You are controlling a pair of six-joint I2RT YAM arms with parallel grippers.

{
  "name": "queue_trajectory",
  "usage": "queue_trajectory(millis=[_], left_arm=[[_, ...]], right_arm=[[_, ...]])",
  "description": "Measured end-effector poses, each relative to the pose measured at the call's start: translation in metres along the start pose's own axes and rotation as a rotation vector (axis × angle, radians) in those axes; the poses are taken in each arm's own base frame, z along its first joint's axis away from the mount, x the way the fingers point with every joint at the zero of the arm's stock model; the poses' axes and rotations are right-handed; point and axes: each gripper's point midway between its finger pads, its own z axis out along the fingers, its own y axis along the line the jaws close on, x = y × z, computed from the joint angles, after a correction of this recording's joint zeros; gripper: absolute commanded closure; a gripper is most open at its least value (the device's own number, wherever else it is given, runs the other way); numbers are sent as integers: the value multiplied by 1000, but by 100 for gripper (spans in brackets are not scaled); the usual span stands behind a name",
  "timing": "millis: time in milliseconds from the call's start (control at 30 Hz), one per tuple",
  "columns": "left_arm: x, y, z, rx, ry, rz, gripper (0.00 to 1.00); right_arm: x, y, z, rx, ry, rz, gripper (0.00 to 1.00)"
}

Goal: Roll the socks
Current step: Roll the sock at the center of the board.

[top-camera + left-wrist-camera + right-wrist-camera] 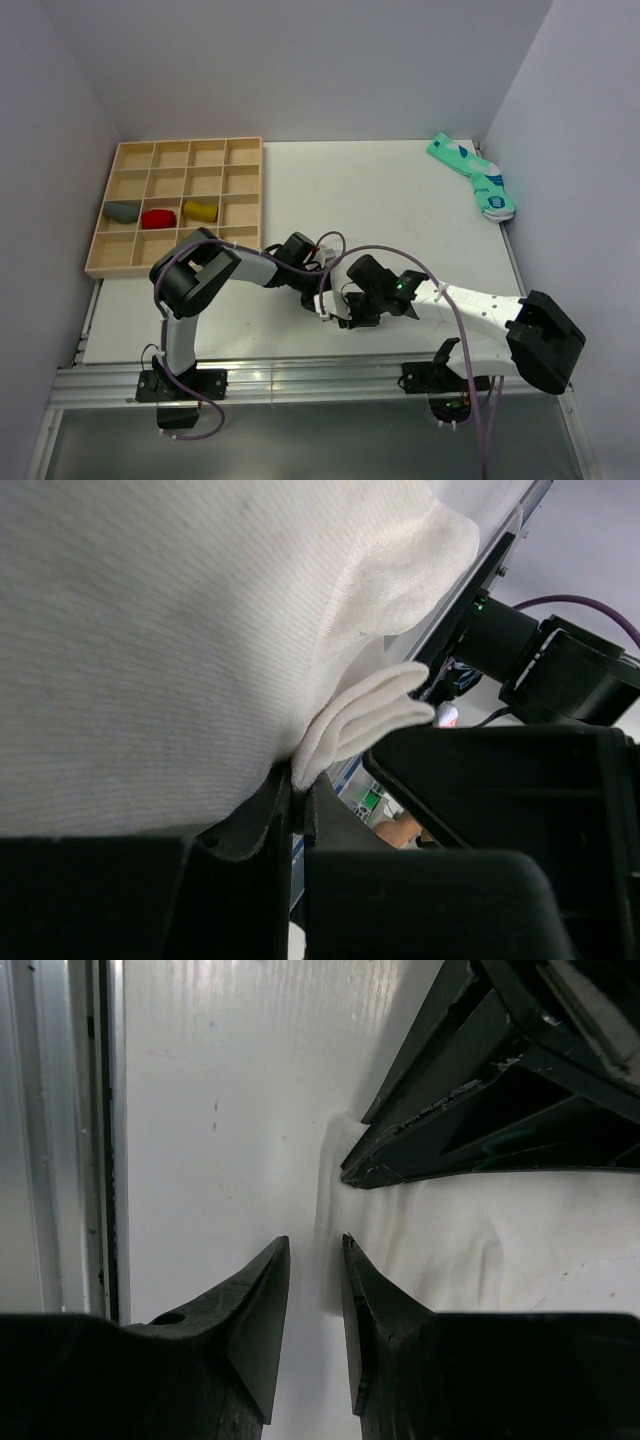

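The white sock (180,630) fills the left wrist view, hanging in ribbed folds. My left gripper (298,780) is shut on a folded edge of it. In the right wrist view the sock (500,1240) lies flat on the table, and its left edge runs into the narrow gap of my right gripper (315,1245), whose jaws stand slightly apart. The left gripper's dark fingers (480,1110) press on the sock just beyond. In the top view both grippers meet near the front middle, left (318,285) and right (335,305), hiding the sock. A mustard-yellow bundle (200,210) lies in a tray compartment.
The wooden compartment tray (175,142) stands at the far left and holds a grey bundle (123,211) and a red bundle (158,217) beside the yellow one. A pair of teal patterned socks (475,178) lies at the far right corner. The table's front rail (90,1160) is close to my right gripper.
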Motion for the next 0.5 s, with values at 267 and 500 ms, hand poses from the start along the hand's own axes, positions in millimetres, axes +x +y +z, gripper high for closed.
queue_trajectory(millis=[267, 500], left_arm=[[0, 1, 0, 1, 2, 12, 100], [0, 1, -1, 3, 2, 23, 96]], right_arm=[[7, -10, 8, 42, 28, 4, 67], [12, -13, 15, 50, 45, 5, 68]])
